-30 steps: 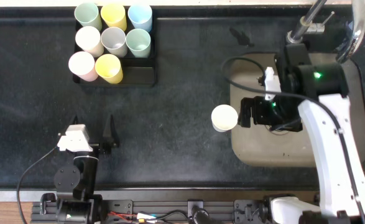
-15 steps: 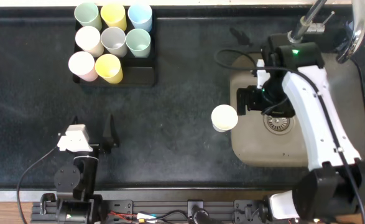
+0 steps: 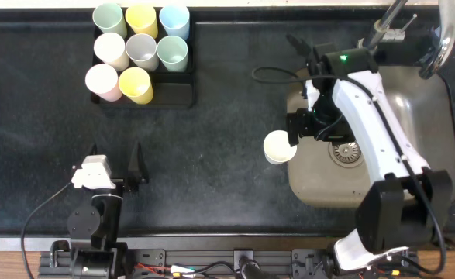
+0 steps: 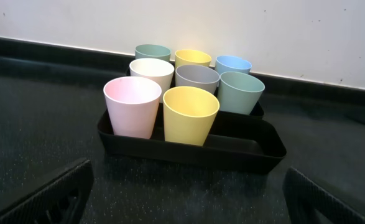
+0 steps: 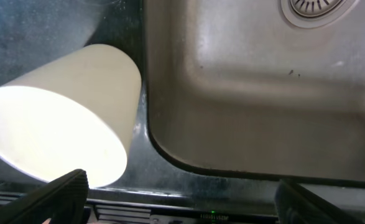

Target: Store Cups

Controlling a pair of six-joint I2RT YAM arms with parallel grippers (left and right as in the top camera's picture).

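A cream cup [image 3: 279, 146] stands upright on the dark counter, right at the sink's left rim. My right gripper [image 3: 294, 129] hovers open just above it at the sink's edge. In the right wrist view the cream cup [image 5: 64, 124] sits off to one side under one finger [image 5: 61, 190], not squarely between the two. At the back left, a black tray [image 3: 173, 94] holds several pastel cups [image 3: 142, 48], with its front right slot free. My left gripper [image 3: 116, 160] rests open near the front edge, facing the tray [image 4: 232, 146] and its cups [image 4: 190, 114] from a distance.
A steel sink [image 3: 367, 182] with a drain [image 5: 319, 9] is set into the counter at the right, with a faucet [image 3: 384, 23] behind it. The right arm's black cable [image 3: 277, 74] loops over the counter. A wall backs the counter.
The right arm has lowered its gripper near the sink's left rim above the cream cup. The cup and the left arm have stayed put.
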